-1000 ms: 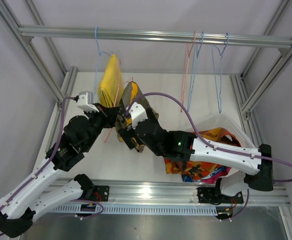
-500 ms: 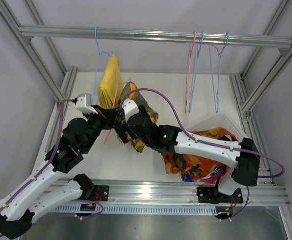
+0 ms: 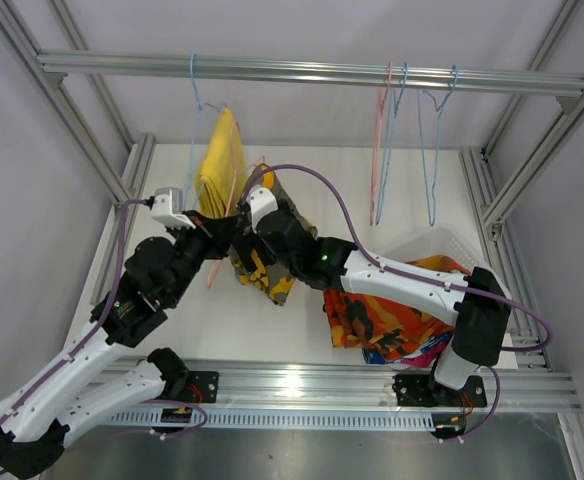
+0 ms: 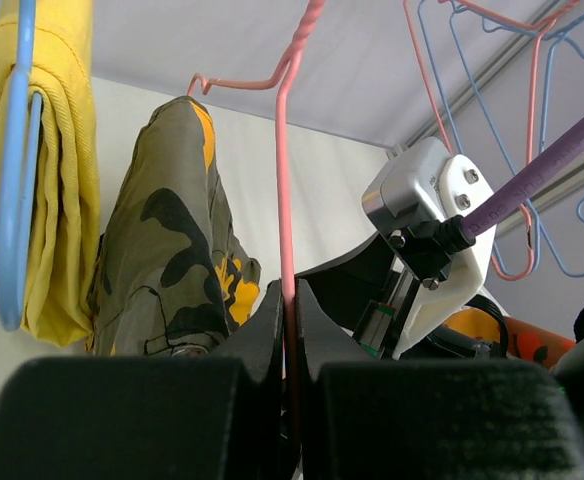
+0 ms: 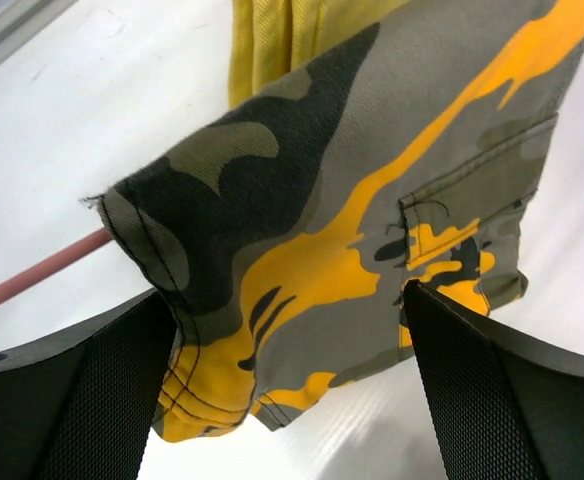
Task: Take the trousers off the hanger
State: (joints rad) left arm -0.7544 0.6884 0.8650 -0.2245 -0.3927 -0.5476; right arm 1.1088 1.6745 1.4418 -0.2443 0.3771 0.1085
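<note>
The yellow-brown camouflage trousers (image 3: 263, 270) hang folded over a pink hanger (image 4: 283, 150). My left gripper (image 4: 289, 305) is shut on the pink hanger's wire; in the top view it (image 3: 215, 243) sits just left of the trousers. The camouflage trousers (image 4: 167, 250) hang left of that wire. My right gripper (image 5: 292, 330) is open, its two fingers either side of the lower end of the camouflage trousers (image 5: 332, 250), not closed on them. The plain yellow trousers (image 3: 220, 160) hang on a blue hanger (image 4: 17, 190) from the rail.
A white basket (image 3: 450, 245) at the right holds the orange-red patterned trousers (image 3: 382, 315) with blue-and-white and magenta cloth under them. Several empty pink and blue hangers (image 3: 384, 140) hang from the metal rail (image 3: 302, 72). Frame posts stand at both sides.
My right arm has swung left and up, bringing its open gripper around the lower end of the camouflage trousers. The left gripper has kept hold of the pink hanger.
</note>
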